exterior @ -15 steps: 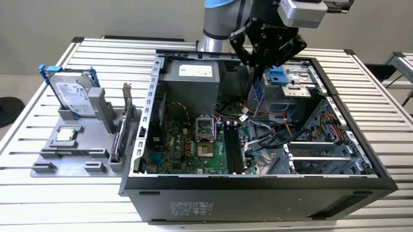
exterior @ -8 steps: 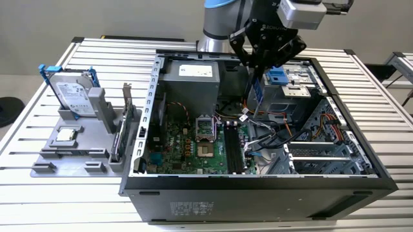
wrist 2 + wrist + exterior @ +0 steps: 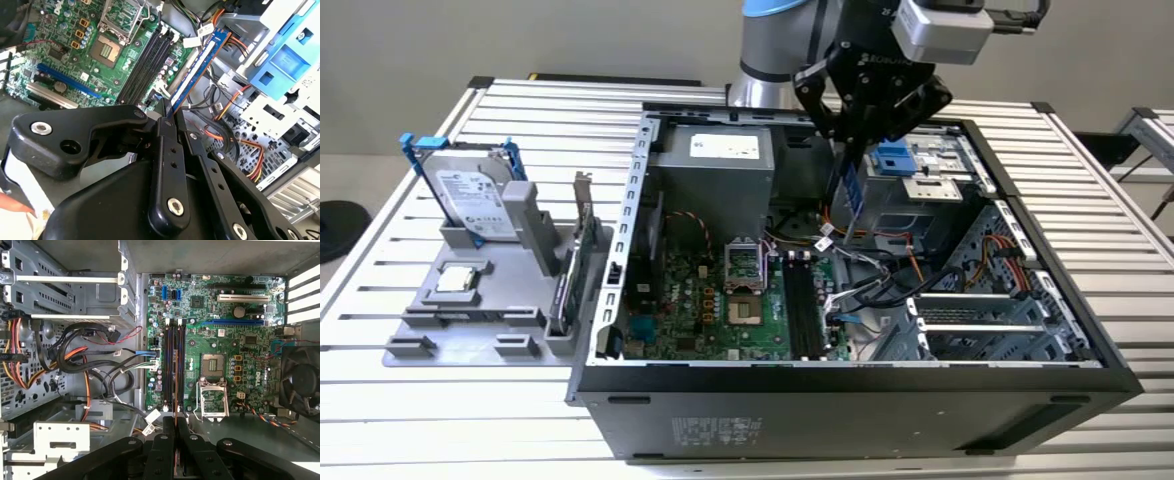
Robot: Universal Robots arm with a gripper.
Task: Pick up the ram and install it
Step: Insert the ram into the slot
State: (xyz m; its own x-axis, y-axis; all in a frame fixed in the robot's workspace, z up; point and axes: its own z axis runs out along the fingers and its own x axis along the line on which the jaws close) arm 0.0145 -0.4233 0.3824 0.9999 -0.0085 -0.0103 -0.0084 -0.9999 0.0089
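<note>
One end effector [image 3: 167,114] pinching the ram [image 3: 200,67] by one end, above the motherboard [image 3: 197,340].

A slatted metal table [image 3: 467,420] is carrying two things. An open black computer case [image 3: 854,405] is lying on its side across the middle, and a grey holder stand [image 3: 460,305] is sitting just beside it, at the exterior view's left.

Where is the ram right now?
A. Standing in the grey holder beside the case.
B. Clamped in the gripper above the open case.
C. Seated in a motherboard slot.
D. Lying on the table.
B: the gripper is shut on the ram, which hangs in the air over the motherboard, whose memory slots are empty.
</note>
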